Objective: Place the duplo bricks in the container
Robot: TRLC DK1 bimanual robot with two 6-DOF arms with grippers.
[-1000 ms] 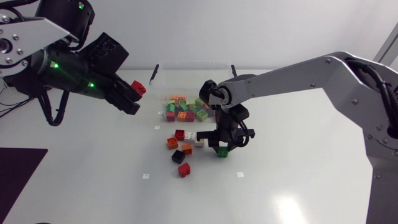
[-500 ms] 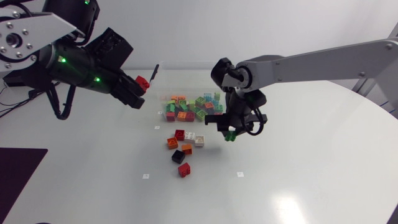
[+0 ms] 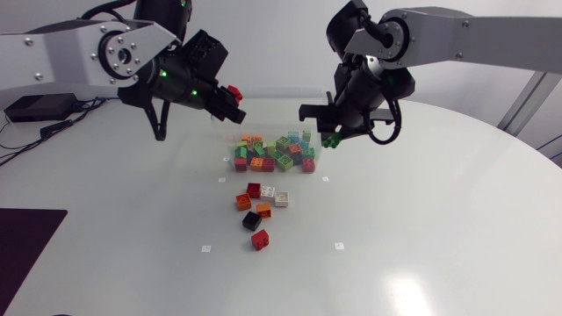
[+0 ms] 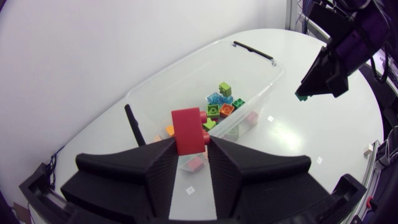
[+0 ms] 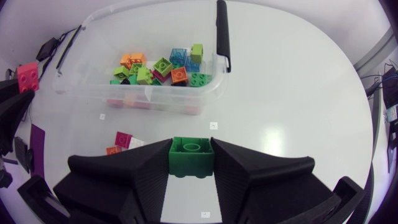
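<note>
White bench (image 3: 421, 246), container (image 3: 226, 151) part-filled. Left jaws clamped on red brick (image 3: 234, 91), right jaws on green brick (image 3: 331, 140); both held up beside container, drops pending. Loose bricks (image 3: 252, 220) before container.

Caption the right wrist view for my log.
Right hand grips a green brick, with the clear container ahead.

Clear plastic container (image 5: 93, 59), glossy plastic bricks (image 5: 163, 65), matt black right end effector (image 5: 191, 158), smooth glossy table (image 3: 439, 246)
</note>
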